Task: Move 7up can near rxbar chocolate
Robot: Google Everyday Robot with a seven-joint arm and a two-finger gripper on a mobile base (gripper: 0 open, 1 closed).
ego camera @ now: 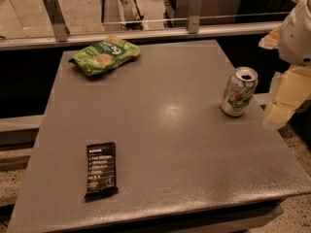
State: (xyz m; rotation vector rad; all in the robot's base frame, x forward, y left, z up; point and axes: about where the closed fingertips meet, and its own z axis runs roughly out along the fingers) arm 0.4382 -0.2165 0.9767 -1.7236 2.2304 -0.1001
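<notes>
While the grey square tabletop fills the scene, the pale yellow gripper hangs at its right edge; it is open. Far left lies a crumpled green snack bag. The silver-white aluminium 7up can stands upright just left of the gripper, untouched. The flat black rxbar chocolate lies near left, well apart.

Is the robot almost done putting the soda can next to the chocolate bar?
Not yet, it is only starting. Done: nothing, since the 7up can stands upright near the right edge of the table, far from the rxbar chocolate lying flat at the front left. In hand: the gripper hovers just right of the can, apart from it. Left: grab the can, carry it across, set it beside the bar.
</notes>
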